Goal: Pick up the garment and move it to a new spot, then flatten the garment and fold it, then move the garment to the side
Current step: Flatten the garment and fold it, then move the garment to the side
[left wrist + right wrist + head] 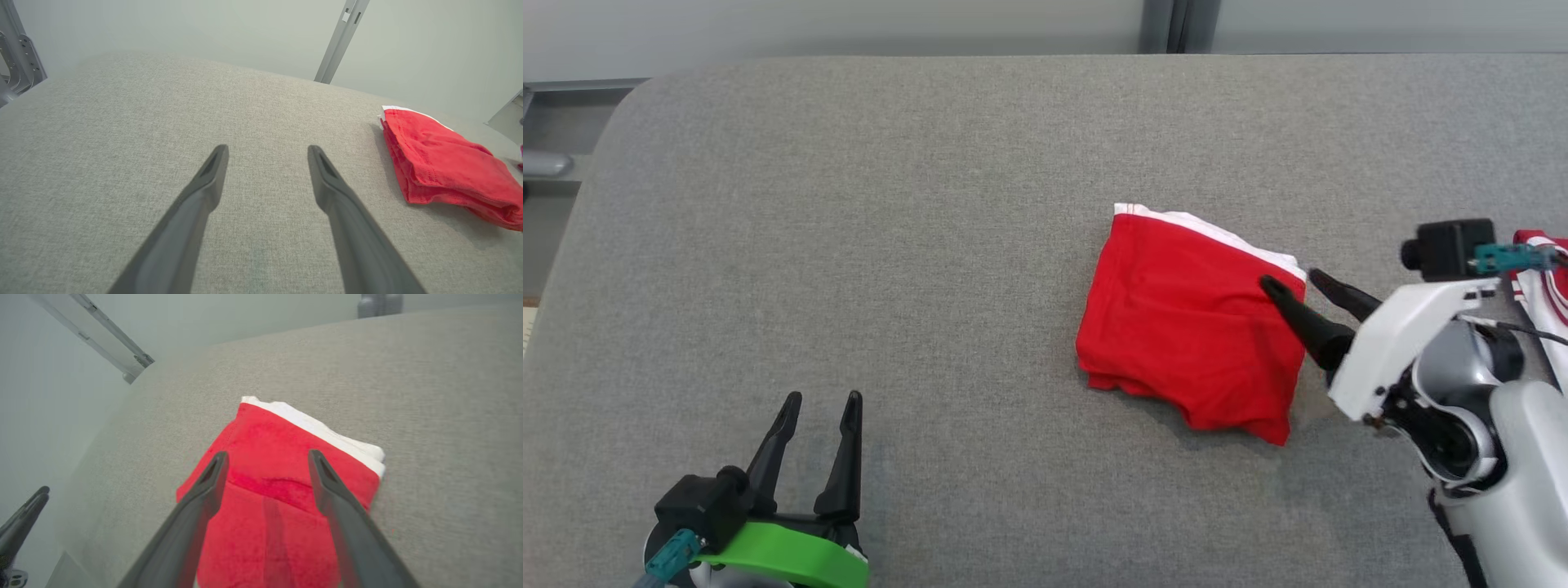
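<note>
R gripper is hanging wide open over the garment's right edge, gripping nothing. L gripper is sitting open & empty, lower left. Garment is lying folded, centre-right on the grey table. Prob. the move-aside step is coming up, calling for a pinch thru all layers w/o spoiling the fold.

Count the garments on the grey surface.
2: a folded red garment mid-table, and a red-and-white one at the right edge, partly hidden by the right arm.
</note>
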Controlling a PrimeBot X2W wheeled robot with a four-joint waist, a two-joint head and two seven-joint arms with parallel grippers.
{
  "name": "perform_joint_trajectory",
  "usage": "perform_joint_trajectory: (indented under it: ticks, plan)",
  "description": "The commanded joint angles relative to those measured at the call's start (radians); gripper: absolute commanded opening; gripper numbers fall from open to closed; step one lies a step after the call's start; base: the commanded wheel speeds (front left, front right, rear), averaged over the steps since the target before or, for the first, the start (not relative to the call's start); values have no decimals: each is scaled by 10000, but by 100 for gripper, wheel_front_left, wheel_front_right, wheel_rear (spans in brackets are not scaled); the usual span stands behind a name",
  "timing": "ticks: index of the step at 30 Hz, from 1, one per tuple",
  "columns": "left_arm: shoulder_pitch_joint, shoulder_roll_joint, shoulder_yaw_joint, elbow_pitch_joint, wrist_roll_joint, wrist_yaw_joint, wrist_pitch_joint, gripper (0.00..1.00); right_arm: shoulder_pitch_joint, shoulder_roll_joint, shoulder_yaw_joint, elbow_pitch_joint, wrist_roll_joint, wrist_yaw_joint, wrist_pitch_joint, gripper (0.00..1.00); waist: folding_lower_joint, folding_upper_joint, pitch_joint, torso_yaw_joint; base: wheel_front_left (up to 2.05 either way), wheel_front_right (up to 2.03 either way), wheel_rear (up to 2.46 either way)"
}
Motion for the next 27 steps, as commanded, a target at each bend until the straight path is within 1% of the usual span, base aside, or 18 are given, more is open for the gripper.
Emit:
perform_joint_trajectory:
  ticks: [1,3,6,11,14,20,21,22,27]
  plan:
    - [88,-30,13,-57,85,-33,-36,100,380,-134,-454,-103,-40,2,434,100,0,0,114,-85,0,0,0]
    - [43,-68,47,-91,113,-66,-34,100,702,-239,-1162,-252,-62,2,1063,100,0,0,222,-126,0,0,0]
    - [-76,-152,50,-68,146,-107,-33,100,1004,-66,-2000,-299,46,2,1921,100,0,0,351,-151,0,0,0]
    - [-283,-246,0,14,216,-203,-33,100,987,624,-2866,-225,128,2,2959,100,0,0,521,-49,0,0,0]
    - [-381,-298,11,90,226,-251,-33,100,854,969,-3075,-37,-112,2,3290,100,0,0,608,69,0,0,0]
    - [-558,-471,13,256,296,-345,-33,100,285,1407,-3316,872,-253,2,3336,100,0,0,764,368,0,0,0]
    - [-617,-535,20,306,311,-378,-33,100,95,1450,-3183,1136,-359,2,3217,27,0,0,784,471,0,0,0]
    - [-627,-565,30,325,320,-397,-33,100,10,1455,-3135,1245,-376,2,3161,0,0,0,782,514,0,0,0]
    - [-475,-595,237,383,349,-428,-33,100,-170,1478,-2847,1281,-112,2,2976,0,0,0,657,493,0,0,0]
